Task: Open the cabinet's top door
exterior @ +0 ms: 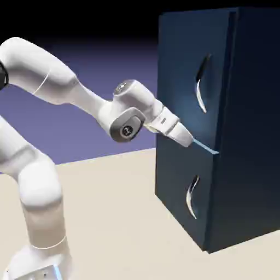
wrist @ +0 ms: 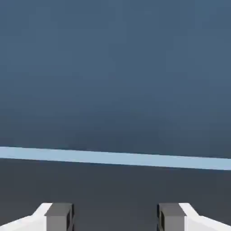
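On the beige desk (exterior: 120, 219), before a blue-violet backdrop, the cabinet (exterior: 251, 136) stands right; the hand (exterior: 186, 138), fingers apart, nears the top door (exterior: 180, 82).

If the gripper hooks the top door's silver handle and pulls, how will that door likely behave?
The top door looks like a flat rigid panel, so it should probably swing as one piece rather than flex. Its handle is thin, curved and shiny, so open fingers may slip along it. The cabinet looks tall and boxy; a hard pull might shift it.
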You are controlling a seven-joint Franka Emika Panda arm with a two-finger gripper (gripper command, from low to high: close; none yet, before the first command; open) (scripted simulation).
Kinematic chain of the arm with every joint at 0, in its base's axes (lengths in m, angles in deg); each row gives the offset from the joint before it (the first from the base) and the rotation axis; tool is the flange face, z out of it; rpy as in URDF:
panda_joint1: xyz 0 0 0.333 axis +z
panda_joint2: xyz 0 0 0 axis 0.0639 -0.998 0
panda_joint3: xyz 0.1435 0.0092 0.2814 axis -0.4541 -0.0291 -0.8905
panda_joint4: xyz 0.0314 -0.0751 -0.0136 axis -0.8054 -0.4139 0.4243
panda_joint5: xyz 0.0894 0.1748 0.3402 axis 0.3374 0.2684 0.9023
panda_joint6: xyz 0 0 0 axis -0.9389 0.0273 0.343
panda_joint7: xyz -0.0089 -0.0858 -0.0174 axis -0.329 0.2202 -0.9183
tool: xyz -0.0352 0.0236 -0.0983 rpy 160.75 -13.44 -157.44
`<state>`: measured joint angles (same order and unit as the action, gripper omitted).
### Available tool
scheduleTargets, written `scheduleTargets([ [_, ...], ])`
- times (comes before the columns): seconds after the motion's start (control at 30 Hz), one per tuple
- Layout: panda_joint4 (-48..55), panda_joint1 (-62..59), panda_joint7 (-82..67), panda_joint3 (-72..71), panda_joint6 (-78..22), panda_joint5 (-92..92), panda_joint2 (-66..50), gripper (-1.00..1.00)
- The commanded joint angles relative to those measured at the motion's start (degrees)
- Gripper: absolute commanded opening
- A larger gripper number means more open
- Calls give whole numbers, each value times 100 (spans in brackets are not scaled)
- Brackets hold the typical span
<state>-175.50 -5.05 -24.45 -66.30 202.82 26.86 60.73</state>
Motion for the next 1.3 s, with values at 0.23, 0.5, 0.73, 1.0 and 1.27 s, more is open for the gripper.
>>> scheduleTargets([
  [0.23, 207, -260, 951, 1200, 1589, -1949, 505, 0],
  [0.5, 158, 8, 2338, 1917, 3289, -3943, 802, 0],
  [0.73, 612, 67, 2506, 1776, 3928, -3826, 24, 0],
  [1.0, 535, -766, 2732, 976, 4048, -3603, -16, -100],
  [1.27, -53, -2279, 3416, -328, 3856, -3441, 902, -100],
])
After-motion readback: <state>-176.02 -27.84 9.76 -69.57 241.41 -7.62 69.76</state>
